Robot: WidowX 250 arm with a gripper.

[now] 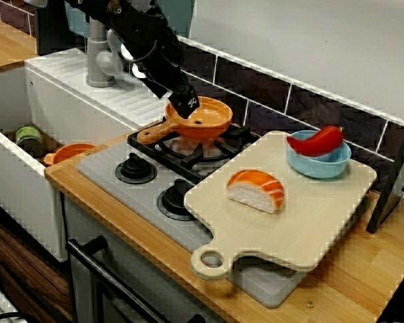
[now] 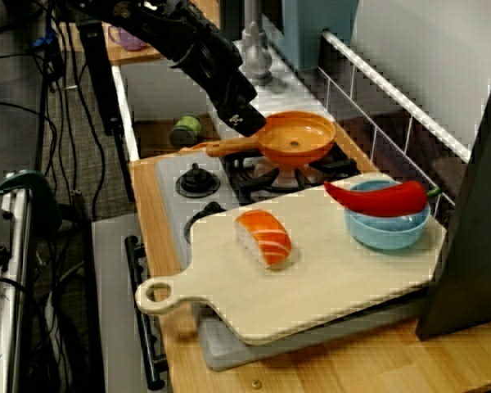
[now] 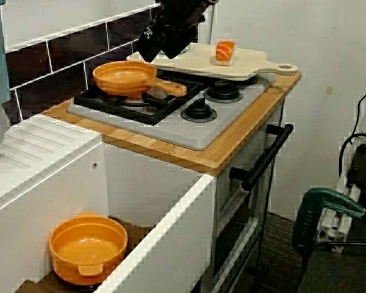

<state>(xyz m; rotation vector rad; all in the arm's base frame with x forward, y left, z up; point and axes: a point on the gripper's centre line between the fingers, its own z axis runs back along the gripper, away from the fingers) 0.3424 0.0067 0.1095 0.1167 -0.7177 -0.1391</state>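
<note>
Orange frying pan (image 1: 203,118) sits on the stove's (image 1: 99,166) rear burner, upper centre of the frame. The gripper (image 1: 185,105) hangs at its left rim; I cannot tell its finger spacing. 1 salmon sushi (image 1: 256,190) lies on the cutting board (image 1: 310,219).

I see dark tiles (image 1: 269,101) behind the hob (image 1: 101,168), white sink unit (image 1: 20,188) beside it, wooden counter (image 1: 363,269) beneath, carpet (image 3: 293,268) below

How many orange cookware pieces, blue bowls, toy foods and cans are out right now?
Orange cookware: 2 (pan on the stove, pot in the sink)
Blue bowls: 1
Toy foods: 2 (sushi on the cutting board, red pepper in the bowl)
Cans: 1 (green can, in the sink)
Total: 6
</note>
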